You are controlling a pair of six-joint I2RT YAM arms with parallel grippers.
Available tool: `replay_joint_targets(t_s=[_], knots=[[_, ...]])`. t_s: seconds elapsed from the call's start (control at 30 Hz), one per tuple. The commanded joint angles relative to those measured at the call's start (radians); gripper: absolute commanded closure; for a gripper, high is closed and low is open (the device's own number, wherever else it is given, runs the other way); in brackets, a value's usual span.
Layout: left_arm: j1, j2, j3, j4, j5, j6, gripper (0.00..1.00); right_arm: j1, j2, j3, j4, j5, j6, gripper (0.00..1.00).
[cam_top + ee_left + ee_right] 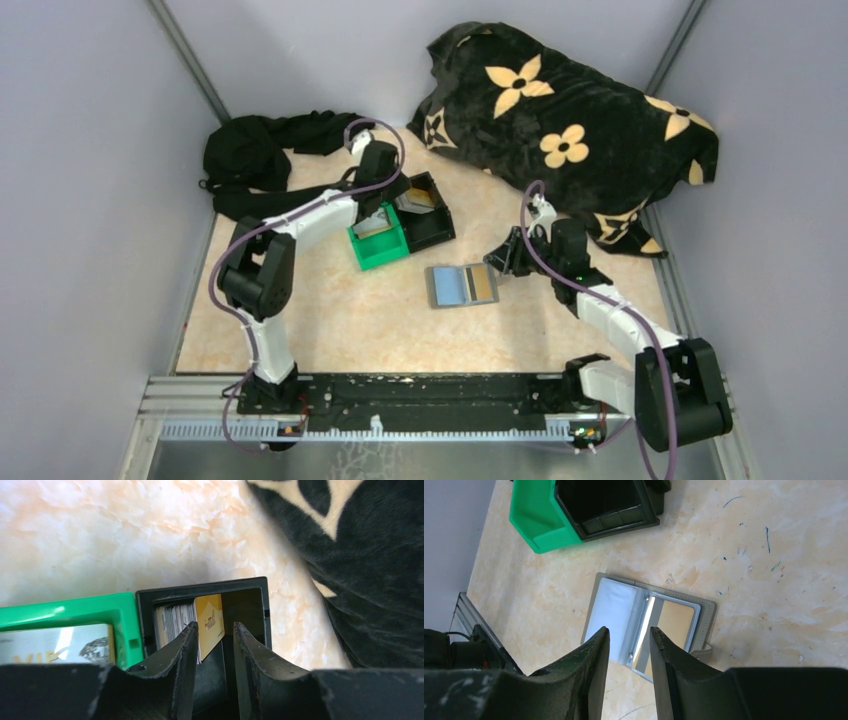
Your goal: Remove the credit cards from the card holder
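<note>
Left gripper, jaws apart, shd lift straight up w/o snagging gold card in black bin; right gripper apart too.

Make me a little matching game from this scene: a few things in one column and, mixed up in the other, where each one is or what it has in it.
Things:
1. green bin
2. black bin
3. card holder
4. flowered blanket

States:
a. lies open on the table
b. has a gold card standing in it
c. has a silvery card in it
d. heaped at the far right

Pairs: 1-c, 2-b, 3-a, 4-d.
</note>
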Motion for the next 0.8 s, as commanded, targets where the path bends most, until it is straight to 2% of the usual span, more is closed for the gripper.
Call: replay_joint_targets(t_s=[0.0, 0.17, 0.27, 0.3, 0.37, 0.43, 0.47, 0.53, 0.67, 0.77], knots=[[-0.011, -0.136, -0.053, -0.006, -0.105, 0.051, 0.62, 0.005, 0.005, 0.030, 0.045, -0.012, -0.023, 0.64], [-0.047, -0.287, -0.187, 0.099, -0.131, 0.124, 0.62, 0.015, -0.014, 0.040, 0.000, 0.026, -0.083, 0.64], [-0.153, -0.382, -0.312, 0.268, -0.217, 0.264, 0.64, 0.044, -0.034, 0.070, -0.081, 0.109, -0.125, 0.65], [-0.187, -0.406, -0.346, 0.325, -0.190, 0.320, 0.65, 0.059, -0.038, 0.077, -0.099, 0.139, -0.135, 0.65], [-0.232, -0.417, -0.388, 0.387, -0.045, 0.387, 0.70, 0.093, -0.034, 0.085, -0.128, 0.192, -0.149, 0.68], [-0.254, -0.403, -0.417, 0.414, 0.138, 0.370, 0.79, 0.121, -0.011, 0.087, -0.141, 0.226, -0.142, 0.86], [-0.265, -0.392, -0.434, 0.424, 0.208, 0.345, 0.83, 0.123, 0.002, 0.084, -0.136, 0.223, -0.125, 0.99], [-0.282, -0.374, -0.484, 0.473, 0.306, 0.276, 0.89, 0.123, 0.030, 0.070, -0.118, 0.225, -0.092, 1.00], [-0.300, -0.315, -0.549, 0.557, 0.408, 0.188, 1.00, 0.123, 0.087, 0.044, -0.082, 0.248, -0.043, 1.00], [-0.302, -0.255, -0.530, 0.564, 0.482, 0.149, 1.00, 0.118, 0.136, 0.037, -0.084, 0.277, -0.028, 1.00]])
